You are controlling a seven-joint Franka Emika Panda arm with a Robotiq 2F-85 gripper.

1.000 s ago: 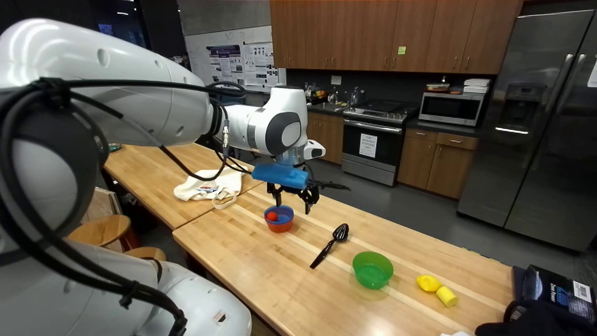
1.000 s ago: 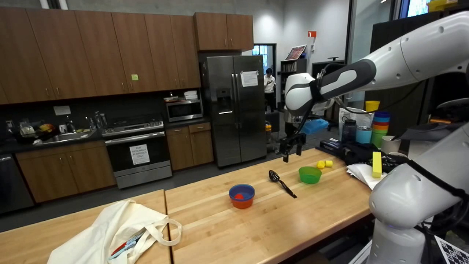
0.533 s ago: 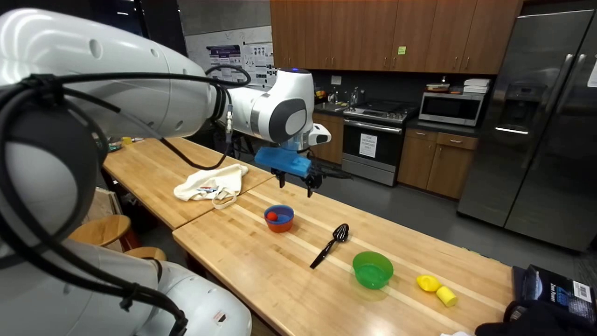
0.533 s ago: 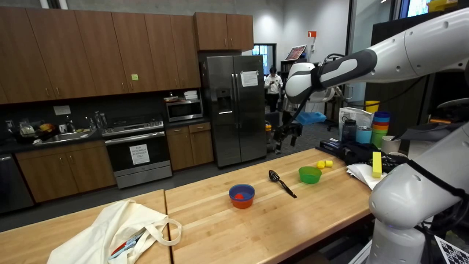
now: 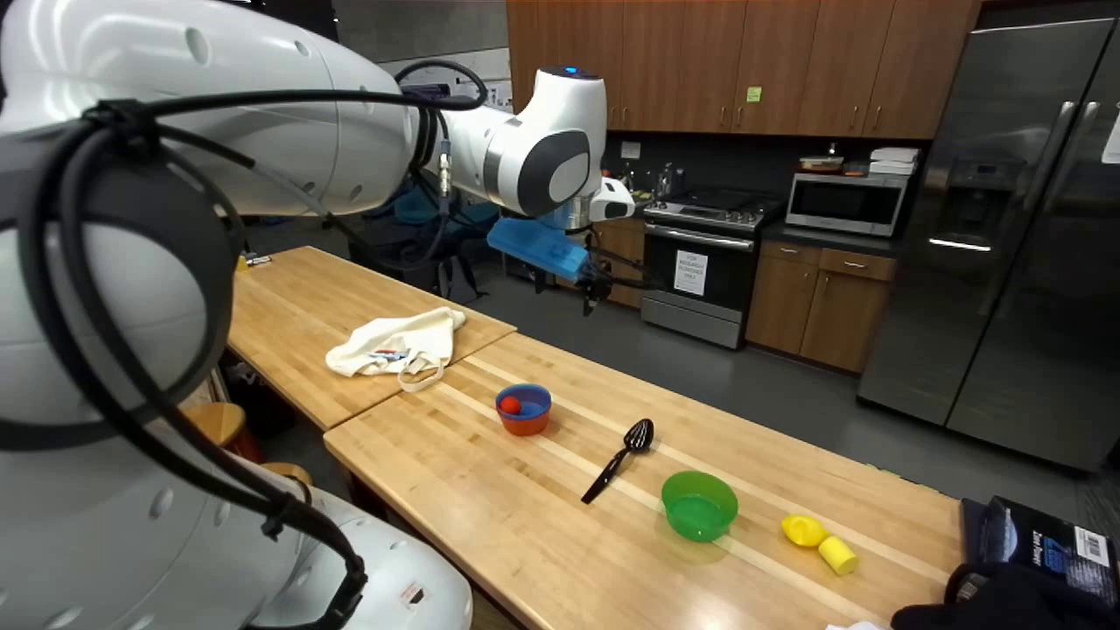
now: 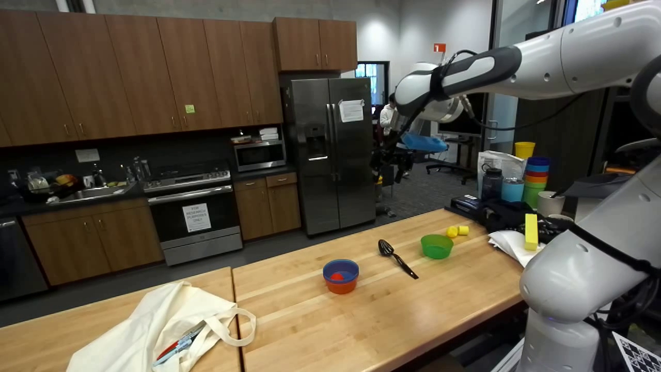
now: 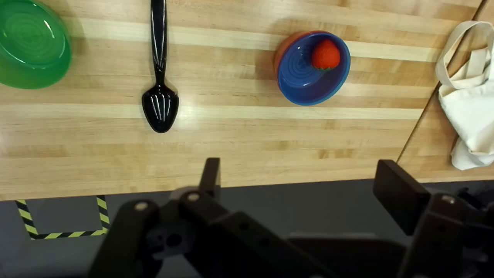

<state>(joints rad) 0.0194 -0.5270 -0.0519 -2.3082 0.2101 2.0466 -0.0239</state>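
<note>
End effector (image 7: 299,174) | jaws apart | higher than before | blue bowl (image 7: 298,73), strawberry (image 7: 326,54) unmoved

Wrist-view edges are cutting off the green bowl (image 7: 32,46), black spoon (image 7: 159,71) and white bag (image 7: 471,112). The blue bowl (image 7: 299,75) is hiding the inside of the orange bowl (image 6: 342,288); the arm (image 6: 547,62) is partly covering a far person (image 6: 386,118).

A red strawberry (image 7: 326,55) lies inside the blue bowl (image 7: 300,79).
</note>
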